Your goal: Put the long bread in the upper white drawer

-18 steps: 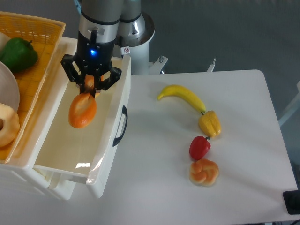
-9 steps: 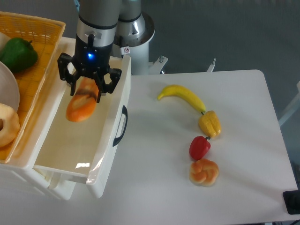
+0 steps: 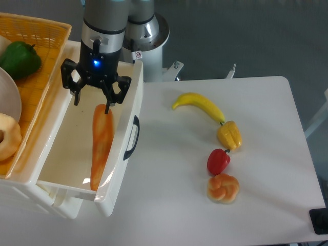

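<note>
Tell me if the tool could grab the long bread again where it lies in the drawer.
Probably yes. The tool hangs open right over the top end of the long bread, which lies uncovered in the open upper white drawer, though close along its front wall.

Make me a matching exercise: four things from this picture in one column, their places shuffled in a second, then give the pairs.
Things:
1. long bread
2. green pepper
3. banana
4. knotted bun

Places:
A. in the woven basket
B. on the table, nearest the front edge
C. lying in the upper white drawer
D. on the table, just above the yellow pepper

Pairs: 1-C, 2-A, 3-D, 4-B
</note>
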You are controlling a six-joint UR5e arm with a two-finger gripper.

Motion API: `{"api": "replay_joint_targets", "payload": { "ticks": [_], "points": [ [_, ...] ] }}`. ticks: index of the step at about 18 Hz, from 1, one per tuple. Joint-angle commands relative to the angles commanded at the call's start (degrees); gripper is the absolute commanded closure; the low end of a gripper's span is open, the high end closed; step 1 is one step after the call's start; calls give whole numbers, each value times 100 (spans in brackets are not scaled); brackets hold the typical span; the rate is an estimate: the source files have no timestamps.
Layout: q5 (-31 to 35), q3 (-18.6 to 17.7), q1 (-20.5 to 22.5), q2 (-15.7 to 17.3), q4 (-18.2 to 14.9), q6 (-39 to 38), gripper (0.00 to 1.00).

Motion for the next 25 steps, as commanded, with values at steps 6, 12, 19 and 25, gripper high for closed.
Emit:
{"api": "replay_joint_targets", "payload": {
  "ticks": [6,12,19,25],
  "points": [
    [62,-17,765,-17,62,510,13],
    [255,53,1100,-254,193,563,0],
    [1290,44,1197,-544,642,1395,0],
    [2617,44,1214,-966,642,2337,0]
  ]
}}
